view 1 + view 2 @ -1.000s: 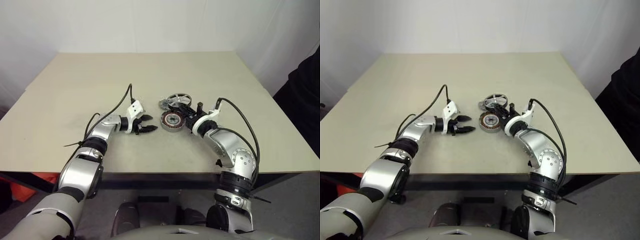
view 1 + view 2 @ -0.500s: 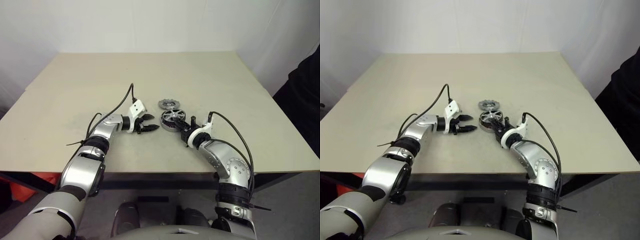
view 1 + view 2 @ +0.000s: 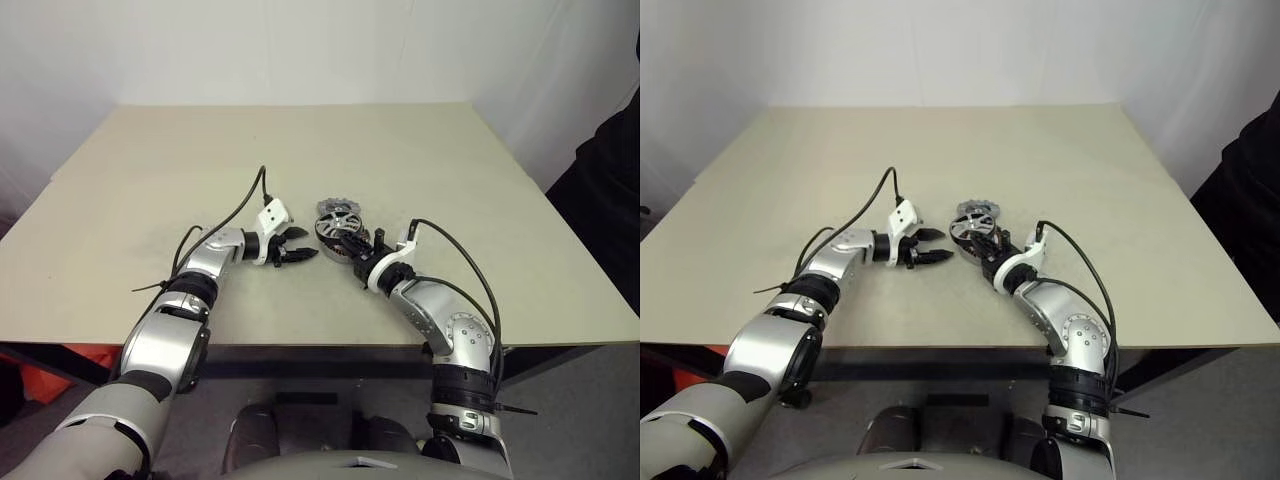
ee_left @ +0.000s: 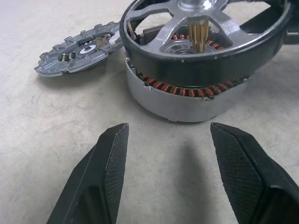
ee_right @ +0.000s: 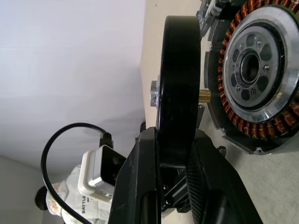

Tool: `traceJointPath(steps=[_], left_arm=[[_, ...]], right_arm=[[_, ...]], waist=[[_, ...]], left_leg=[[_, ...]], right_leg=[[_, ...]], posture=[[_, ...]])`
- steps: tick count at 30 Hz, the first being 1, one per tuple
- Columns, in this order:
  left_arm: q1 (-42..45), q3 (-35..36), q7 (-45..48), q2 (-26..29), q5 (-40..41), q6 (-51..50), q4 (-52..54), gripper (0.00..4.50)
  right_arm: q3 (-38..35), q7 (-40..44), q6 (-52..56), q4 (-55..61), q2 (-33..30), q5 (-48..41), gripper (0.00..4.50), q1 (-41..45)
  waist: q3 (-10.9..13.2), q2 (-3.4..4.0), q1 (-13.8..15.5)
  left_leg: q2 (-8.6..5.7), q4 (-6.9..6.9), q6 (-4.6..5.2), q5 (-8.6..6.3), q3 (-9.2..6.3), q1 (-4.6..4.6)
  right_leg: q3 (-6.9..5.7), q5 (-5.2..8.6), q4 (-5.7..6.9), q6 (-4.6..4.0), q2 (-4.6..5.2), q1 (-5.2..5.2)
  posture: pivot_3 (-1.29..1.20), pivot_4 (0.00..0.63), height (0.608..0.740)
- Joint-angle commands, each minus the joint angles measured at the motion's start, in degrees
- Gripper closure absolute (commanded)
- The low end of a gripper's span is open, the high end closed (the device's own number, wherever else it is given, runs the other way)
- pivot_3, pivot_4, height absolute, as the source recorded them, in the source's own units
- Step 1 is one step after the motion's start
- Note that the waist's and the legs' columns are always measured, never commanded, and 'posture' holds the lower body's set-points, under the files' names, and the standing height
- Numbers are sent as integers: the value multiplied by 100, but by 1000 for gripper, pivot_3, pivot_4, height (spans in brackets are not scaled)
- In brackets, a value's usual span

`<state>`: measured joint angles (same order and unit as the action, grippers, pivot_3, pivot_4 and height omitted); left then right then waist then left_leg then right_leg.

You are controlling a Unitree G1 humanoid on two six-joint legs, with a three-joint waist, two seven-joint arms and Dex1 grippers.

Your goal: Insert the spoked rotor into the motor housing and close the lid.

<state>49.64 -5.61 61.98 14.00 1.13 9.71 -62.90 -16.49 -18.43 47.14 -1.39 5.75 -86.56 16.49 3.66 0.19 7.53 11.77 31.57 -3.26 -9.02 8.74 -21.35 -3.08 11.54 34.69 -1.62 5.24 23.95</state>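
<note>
Beside motor housing (image 4: 187, 100), lid (image 4: 78, 49) flat.

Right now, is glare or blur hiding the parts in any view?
Left wrist view: wheel, copper-wound disc and grey lid are sharp, with soft shadows. Right wrist view: the wheel's dark rim hides its spokes. Head views: parts small, no glare.

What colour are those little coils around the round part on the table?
Copper-orange, ringing the motor housing around its silver centre; the right wrist view shows them best.
</note>
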Motion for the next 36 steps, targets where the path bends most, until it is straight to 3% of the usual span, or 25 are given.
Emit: traceJointPath(steps=[1,32,33,36], left_arm=[[45,75,8,72,17,113,87,1516],[15,48,50,58,-53,80,117,1516],[13,50,49,59,-54,80,118,1516],[3,51,49,65,-61,80,122,1516]], right_arm=[[43,157,-90,16,132,-30,4164,82],[-149,626,-216,-452,-144,495,4164,259],[-135,656,-213,-408,-146,538,3434,253],[-106,763,-242,-45,-95,544,2549,202]], waist=[[0,0,0],[0,0,0],[0,0,0],[0,0,0]], left_leg=[[0,0,0,0,0,0],[1,15,1,0,0,-1],[1,16,1,0,0,-1],[1,17,1,0,0,-1]], right_leg=[[0,0,0,0,0,0],[0,-1,7,-2,0,-1],[0,-2,7,-2,0,-2],[0,-2,8,-3,0,-2]], posture=[[0,0,740],[0,0,740],[0,0,740],[0,0,740]])
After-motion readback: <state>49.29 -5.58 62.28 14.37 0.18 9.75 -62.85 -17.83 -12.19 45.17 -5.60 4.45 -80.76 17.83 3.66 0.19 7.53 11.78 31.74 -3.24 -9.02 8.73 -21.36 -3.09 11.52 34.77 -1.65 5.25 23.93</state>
